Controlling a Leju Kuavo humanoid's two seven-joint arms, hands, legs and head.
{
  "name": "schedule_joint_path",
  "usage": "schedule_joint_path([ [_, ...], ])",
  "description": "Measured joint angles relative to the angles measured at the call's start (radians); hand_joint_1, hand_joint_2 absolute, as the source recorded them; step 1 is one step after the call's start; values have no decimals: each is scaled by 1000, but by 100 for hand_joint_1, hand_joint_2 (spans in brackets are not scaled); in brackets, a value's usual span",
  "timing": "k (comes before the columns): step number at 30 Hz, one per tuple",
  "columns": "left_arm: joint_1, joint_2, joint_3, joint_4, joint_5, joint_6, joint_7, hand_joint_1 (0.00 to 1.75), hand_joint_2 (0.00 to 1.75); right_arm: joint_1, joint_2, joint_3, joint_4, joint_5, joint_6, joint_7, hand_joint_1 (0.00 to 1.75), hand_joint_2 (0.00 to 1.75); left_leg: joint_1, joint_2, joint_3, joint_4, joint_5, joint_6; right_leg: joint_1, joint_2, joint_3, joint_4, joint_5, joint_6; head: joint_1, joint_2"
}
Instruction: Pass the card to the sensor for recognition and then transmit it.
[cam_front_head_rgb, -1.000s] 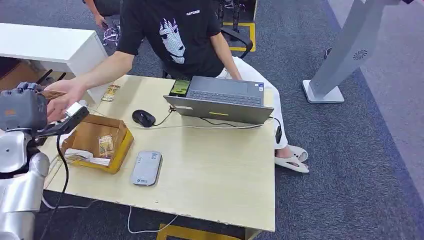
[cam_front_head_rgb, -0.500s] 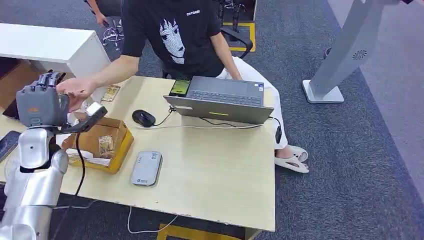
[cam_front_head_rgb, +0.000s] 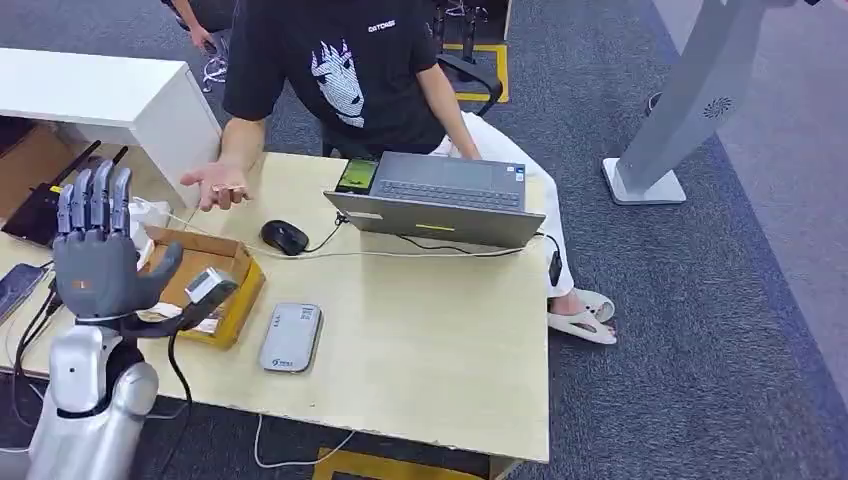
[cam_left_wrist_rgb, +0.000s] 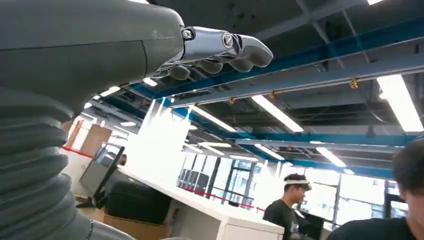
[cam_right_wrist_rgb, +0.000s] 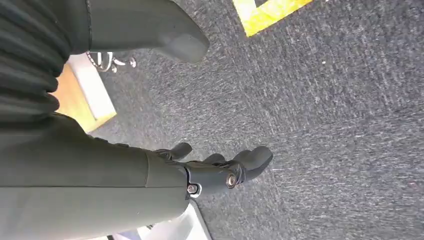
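My left hand (cam_front_head_rgb: 98, 258) is raised over the table's left end, upright with straight, spread fingers (cam_left_wrist_rgb: 222, 44) and nothing in it. The grey card sensor (cam_front_head_rgb: 291, 337) lies flat on the table to its right. A cardboard box (cam_front_head_rgb: 243, 296) sits between them, partly hidden by my wrist. A person's hand (cam_front_head_rgb: 215, 184) hovers palm up over the table's far left corner; I cannot tell whether a card lies on it. My right hand (cam_right_wrist_rgb: 220, 170) hangs over carpet, fingers loosely bent and empty.
A laptop (cam_front_head_rgb: 440, 195) with a phone (cam_front_head_rgb: 358, 175) behind it and a wired mouse (cam_front_head_rgb: 284, 237) sit at the table's far side, in front of the seated person (cam_front_head_rgb: 350, 70). A white cabinet (cam_front_head_rgb: 100, 90) stands at the left, a grey kiosk base (cam_front_head_rgb: 645, 182) at the right.
My left hand has moved back from the person's hand, and now stands upright and empty. The person's hand has drawn back toward the far edge, palm up.
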Motion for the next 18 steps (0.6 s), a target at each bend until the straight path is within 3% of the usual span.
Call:
schedule_joint_path([
  [4, 133, -23, 7, -107, 58, 69, -45, 0, 175, 1, 0, -10, 0, -17, -6, -6, 0, 175, 0, 3, 1, -1, -1, 0, 0, 3, 1, 0, 0, 0, -1, 0],
  [8, 309, -127, 76, -261, 147, 123, -208, 0, 175, 8, 3, -26, 0, -29, -15, -11, 0, 175, -1, 3, 0, -1, -2, 2, 0, 2, 0, 0, -1, 1, 0, 0],
  [10, 359, -160, 108, -312, 171, 124, -250, 0, 175, 8, 5, -29, 0, -30, -17, -14, 0, 175, -1, 2, -1, -1, -2, 2, 0, 1, 0, -1, -1, 1, 0, 0],
  [13, 419, -304, 226, -393, 419, 125, -488, 0, 175, 8, 9, -39, 0, -39, -29, -24, 0, 175, -1, 2, -1, -1, -3, 3, 0, 1, 1, -1, -1, 1, 0, 0],
  [14, 439, -347, 266, -413, 500, 127, -524, 0, 175, 9, 10, -41, 0, -39, -33, -26, 0, 175, -1, 3, 0, -1, -3, 3, 0, 1, 1, -1, -1, 1, 1, 0],
  [18, 484, -438, 409, -444, 760, 130, -528, 0, 175, 12, 18, -50, 0, -39, -45, -41, 0, 175, -1, 0, -1, -1, -3, 3, -1, -2, 1, -1, -1, 1, 0, 0],
])
